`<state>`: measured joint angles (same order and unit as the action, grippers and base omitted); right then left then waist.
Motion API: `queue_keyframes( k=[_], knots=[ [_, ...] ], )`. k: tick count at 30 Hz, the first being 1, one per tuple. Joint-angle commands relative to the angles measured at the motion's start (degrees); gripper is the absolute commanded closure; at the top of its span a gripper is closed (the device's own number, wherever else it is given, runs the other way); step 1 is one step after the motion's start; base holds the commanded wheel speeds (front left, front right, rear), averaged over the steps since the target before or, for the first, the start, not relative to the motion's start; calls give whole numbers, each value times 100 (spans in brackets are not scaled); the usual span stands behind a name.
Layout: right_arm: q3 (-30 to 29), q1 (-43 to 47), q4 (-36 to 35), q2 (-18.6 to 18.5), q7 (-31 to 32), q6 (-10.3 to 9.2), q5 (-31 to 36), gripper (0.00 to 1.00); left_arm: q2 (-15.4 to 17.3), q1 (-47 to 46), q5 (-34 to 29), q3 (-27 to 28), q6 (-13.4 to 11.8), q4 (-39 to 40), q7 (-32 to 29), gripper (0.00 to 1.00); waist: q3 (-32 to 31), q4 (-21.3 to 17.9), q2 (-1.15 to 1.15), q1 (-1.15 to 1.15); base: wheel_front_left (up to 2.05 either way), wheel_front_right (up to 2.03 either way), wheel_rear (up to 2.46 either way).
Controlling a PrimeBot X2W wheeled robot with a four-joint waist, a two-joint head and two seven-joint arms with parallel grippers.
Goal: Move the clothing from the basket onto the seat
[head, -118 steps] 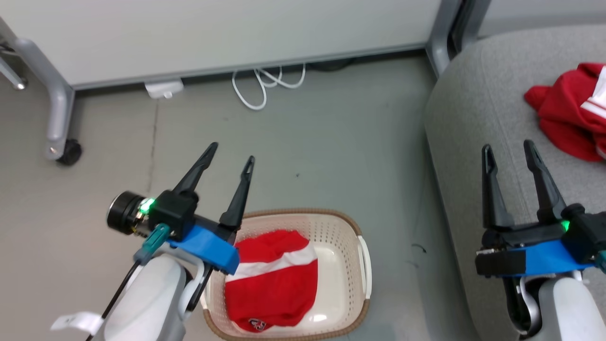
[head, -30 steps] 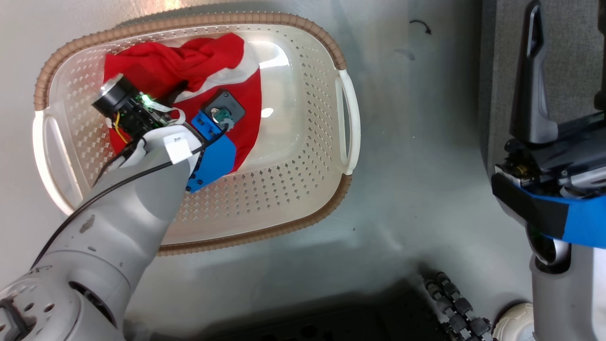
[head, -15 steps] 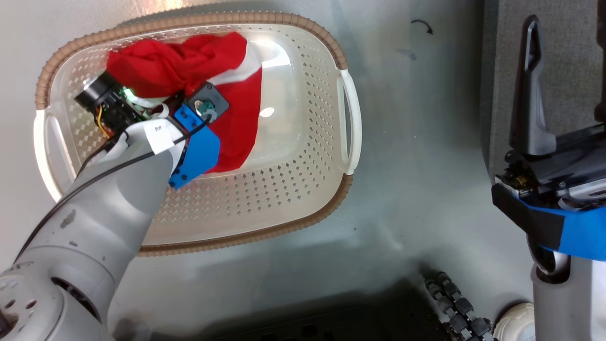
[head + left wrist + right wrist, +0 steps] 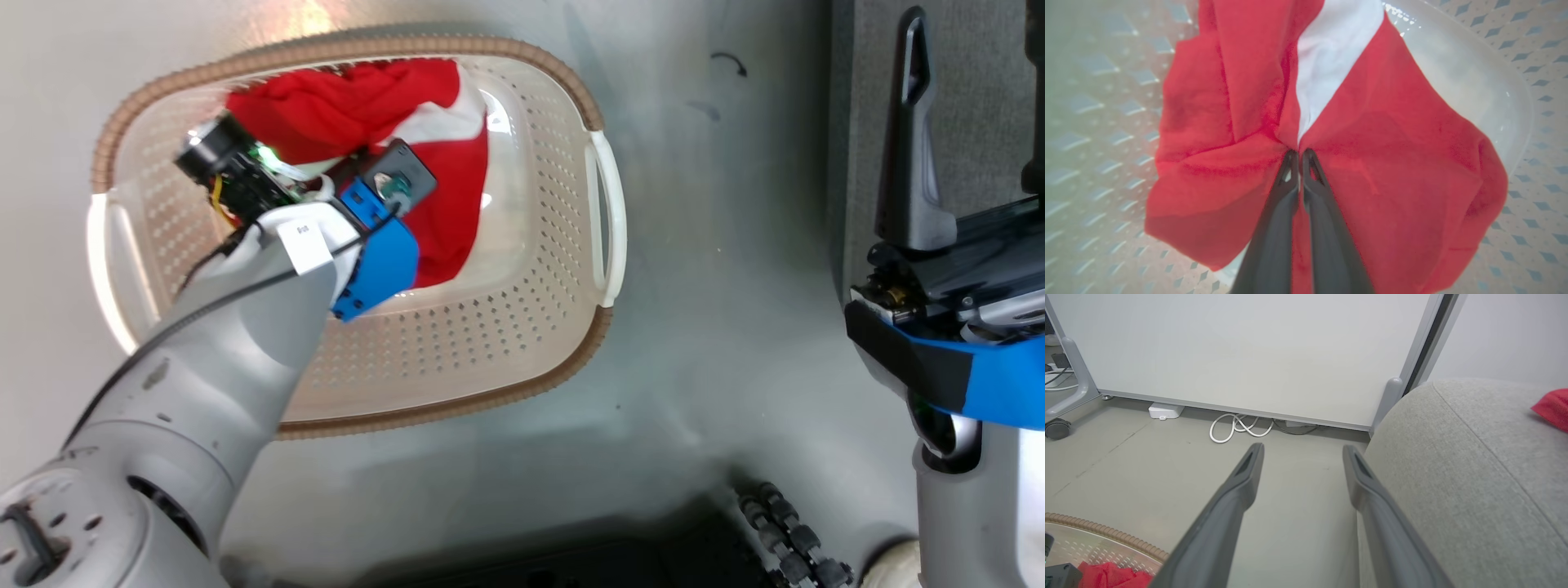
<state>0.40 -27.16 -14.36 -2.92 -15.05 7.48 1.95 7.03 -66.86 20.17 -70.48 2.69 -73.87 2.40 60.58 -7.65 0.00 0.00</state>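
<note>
- Two claws show: the left claw is pinched tight on a fold of the red garment, just beside its white stripe, down inside the basket.
- Cloth bunches around the closed fingertips, with the basket's perforated wall and glossy bottom around it; whether the garment touches the bottom I cannot tell.
- Right claw: fingers spread wide and holding nothing, outside the basket on its right, by the edge of the seat and above the floor.
- Another red garment lies on the seat, well apart from the basket.
</note>
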Motion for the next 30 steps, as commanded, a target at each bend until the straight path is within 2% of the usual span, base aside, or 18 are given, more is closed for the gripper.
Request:
queue_keyframes(
  k=[1,6,14,15,16,25,30],
  knots=[
    [-21,-82,21,6,-20,3,11,0,-42,51,36,5,33,-1,103,100,-108,84,0,0,0,0,0],
    [-24,-88,73,5,-20,3,23,0,-165,257,97,-17,120,6,419,100,-281,224,0,0,0,0,0],
    [-9,-113,217,5,-20,3,-40,0,-110,669,284,67,222,3,957,100,-565,316,0,0,0,0,0],
    [9,-125,237,5,-20,2,-65,0,-98,682,299,68,230,3,1005,53,-607,307,0,0,0,0,0],
    [24,-134,260,5,-20,2,-73,0,-96,705,346,89,249,4,1043,0,-649,299,0,0,0,0,0],
    [13,-58,494,5,-19,2,-165,0,-125,835,537,237,295,101,1250,0,-1140,306,0,0,0,0,0],
    [-29,56,693,5,-20,3,-220,0,-29,964,745,570,188,561,1282,0,-1607,338,0,0,0,0,0]
  ],
)
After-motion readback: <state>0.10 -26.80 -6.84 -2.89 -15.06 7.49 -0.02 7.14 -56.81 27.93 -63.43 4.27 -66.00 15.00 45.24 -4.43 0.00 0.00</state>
